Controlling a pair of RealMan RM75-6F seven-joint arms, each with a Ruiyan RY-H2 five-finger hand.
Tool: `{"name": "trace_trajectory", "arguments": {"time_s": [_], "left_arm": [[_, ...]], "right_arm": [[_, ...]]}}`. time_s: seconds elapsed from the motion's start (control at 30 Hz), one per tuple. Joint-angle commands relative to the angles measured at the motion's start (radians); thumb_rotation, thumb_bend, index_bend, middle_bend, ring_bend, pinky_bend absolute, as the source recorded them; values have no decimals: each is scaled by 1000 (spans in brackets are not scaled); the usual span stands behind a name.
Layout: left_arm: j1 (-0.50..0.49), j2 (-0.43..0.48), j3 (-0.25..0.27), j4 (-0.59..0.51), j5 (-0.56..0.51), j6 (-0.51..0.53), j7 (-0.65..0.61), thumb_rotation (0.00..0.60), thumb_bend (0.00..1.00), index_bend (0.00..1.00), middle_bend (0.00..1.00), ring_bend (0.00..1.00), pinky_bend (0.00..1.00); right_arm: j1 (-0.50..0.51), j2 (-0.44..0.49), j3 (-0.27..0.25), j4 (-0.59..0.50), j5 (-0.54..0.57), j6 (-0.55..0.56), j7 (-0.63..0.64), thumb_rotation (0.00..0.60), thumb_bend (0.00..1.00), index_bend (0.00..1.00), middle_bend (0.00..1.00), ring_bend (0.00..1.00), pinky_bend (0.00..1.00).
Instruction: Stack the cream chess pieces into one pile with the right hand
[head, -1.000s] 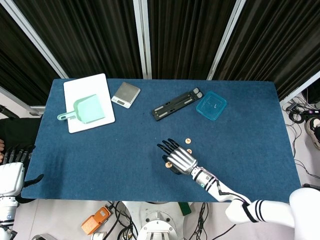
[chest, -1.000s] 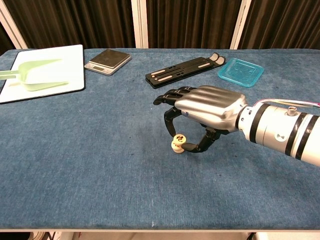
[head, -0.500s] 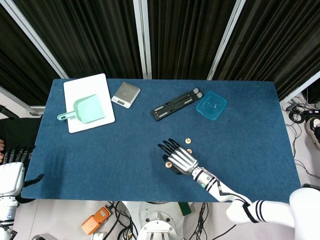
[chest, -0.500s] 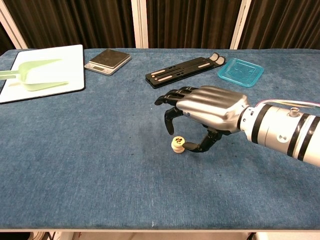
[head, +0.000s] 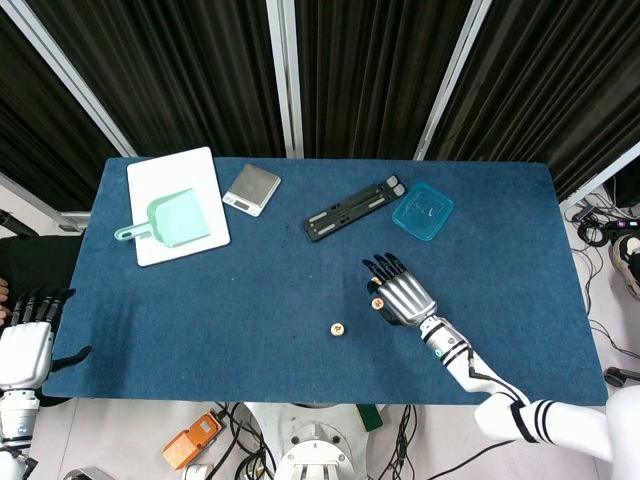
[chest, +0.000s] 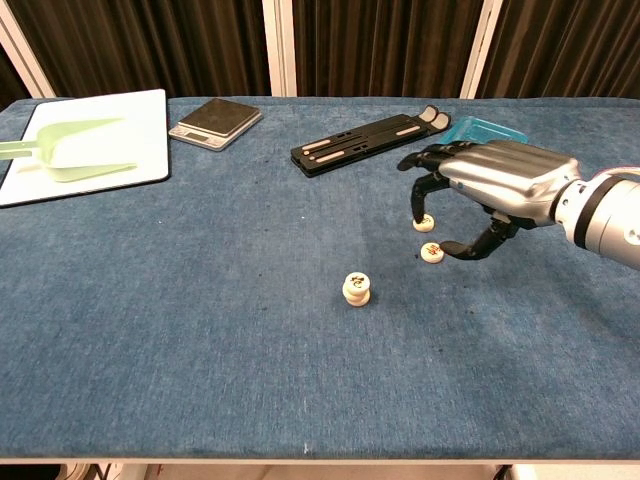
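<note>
A short pile of two cream chess pieces (chest: 356, 289) stands on the blue table (chest: 200, 330), seen also as the pile (head: 338, 328) in the head view. My right hand (chest: 495, 185) hovers to its right with fingers curved and apart, holding nothing. One loose cream piece (chest: 426, 222) lies under its fingertips. Another loose piece (chest: 431, 253) lies just by the thumb tip, and shows as the piece (head: 377, 303) beside my right hand (head: 400, 292) from above. My left hand (head: 28, 335) rests off the table's left front corner, fingers extended.
At the back left a white board (head: 178, 205) carries a green scoop (head: 175, 220). A small scale (head: 251, 189), a black bar (head: 355, 208) and a teal lid (head: 422, 211) lie along the far side.
My right hand let go of the piece it was setting on the pile and moved right and away from me, over the two loose pieces. The pile now stands alone.
</note>
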Motion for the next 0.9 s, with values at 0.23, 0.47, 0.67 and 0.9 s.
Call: {"name": "trace_trajectory", "arguments": {"time_s": [0.23,0.47,0.67,0.9], "left_arm": [[1,9,1,-12,-5,-2,11,600,84,173,136,63,3],[0,9,1,-13,-7,-4,13,600,84,173,136,63,3],[1,8,1,-9,-9,-5,11,600,84,173,136,63,3],[0,3,0,0,-9,-5,4,600,84,173,136,63,3]], "right_arm": [[9,-37,-4,68,19,-42,13,600,495,472,124,34,97],[15,-47,-4,85,15,-52,22,600,496,484,124,34,97],[18,-52,-5,93,18,-61,22,600,496,495,124,34,97],[19,-50,-2,87,9,-50,28,600,501,553,125,34,97]]}}
